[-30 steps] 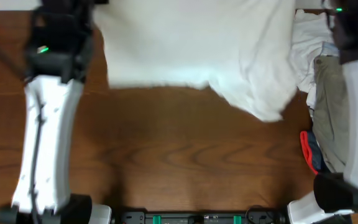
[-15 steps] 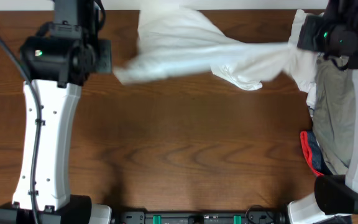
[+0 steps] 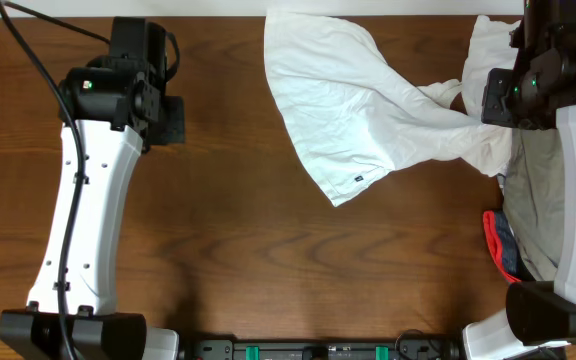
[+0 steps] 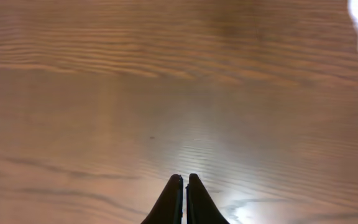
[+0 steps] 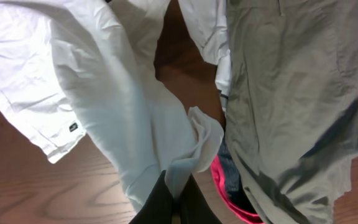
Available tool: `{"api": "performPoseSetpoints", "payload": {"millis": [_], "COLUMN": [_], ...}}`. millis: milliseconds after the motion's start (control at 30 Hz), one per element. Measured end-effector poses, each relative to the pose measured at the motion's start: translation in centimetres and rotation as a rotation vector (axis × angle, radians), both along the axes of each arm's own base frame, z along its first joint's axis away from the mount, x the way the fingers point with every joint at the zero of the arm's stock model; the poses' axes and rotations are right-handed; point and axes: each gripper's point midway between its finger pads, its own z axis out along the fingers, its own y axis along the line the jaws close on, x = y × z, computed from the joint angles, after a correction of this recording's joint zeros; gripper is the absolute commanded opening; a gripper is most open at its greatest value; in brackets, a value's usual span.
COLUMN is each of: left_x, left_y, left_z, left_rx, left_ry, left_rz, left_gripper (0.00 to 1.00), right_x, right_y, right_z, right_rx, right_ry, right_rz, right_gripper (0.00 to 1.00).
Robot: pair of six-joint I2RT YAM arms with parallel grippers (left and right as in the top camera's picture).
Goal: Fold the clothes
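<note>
left claw [image 4: 184, 180]: clenched shut over brown wooden worktop [image 4: 104, 93] | right claw [image 5: 176, 191]: pinches edge of big thin wrinkly white cloth [image 5: 98, 87]

Overhead we look straight down on the worktop [image 3: 268, 260]; our close right wrist view shares the white garment [image 3: 368, 110] at 1 o'clock.

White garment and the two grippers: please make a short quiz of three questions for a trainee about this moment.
1. True or false: the left gripper grips the white garment.
2. What lies beside the garment, under the right arm? A) khaki trousers B) a blue towel C) a cardboard box
3. Which gripper is shut on the garment?
Key: 1 false, it is shut over bare table; 2 A; 3 the right gripper.
</note>
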Motion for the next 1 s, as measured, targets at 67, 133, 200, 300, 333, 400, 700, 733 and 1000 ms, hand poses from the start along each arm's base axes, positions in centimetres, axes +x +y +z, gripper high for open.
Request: {"api": "performPoseSetpoints", "payload": {"millis": [67,133,200,300,333,400,700,733,1000], "left_x": [0.2,0.1,0.1,-0.1,-0.2,-0.2,-1.2,-1.3,-3.8], "left_y": [-1.3,-2.4,-3.6,-5.7,-6.7,-8.5,-14.9,-15.6,-20.9], "left_z": [-0.1,-0.1,-0.1,-0.1,0.0,0.0,-3.9,-4.6,-11.6], "left_rx": [-0.063,-0.106,-0.135,-0.158,-0.165,-0.175,-0.299,-0.320,-0.466], "left_ry": [-0.003,0.001,0.003,0.005,0.001,-0.007,0.020,0.026,0.099], "left_rz": [-0.035,-0.068,-0.106,-0.166,-0.193,-0.248,-0.274,-0.267,-0.135], "left_gripper": [0.14,0.25,0.34,0.45,0.59,0.76,0.78,0.79,0.78], "right_x": [0.0,0.0,0.0,0.0,0.0,0.1,0.1,0.1,0.1], "right_y": [-0.1,-0.1,-0.1,-0.1,-0.1,-0.1,0.0,0.0,0.0], "right_z": [0.0,0.0,0.0,0.0,0.0,0.0,0.0,0.0,0.0], "right_rx": [-0.003,-0.004,-0.004,-0.003,-0.003,-0.003,-0.002,-0.001,0.000], "right_ry": [0.000,-0.001,-0.001,-0.001,-0.001,-0.003,-0.003,-0.003,-0.003], "right_rz": [-0.001,-0.001,-0.001,-0.001,-0.001,-0.001,0.000,-0.001,0.000], "right_gripper": [0.01,0.01,0.01,0.01,0.01,0.01,0.01,0.01,0.01]}}
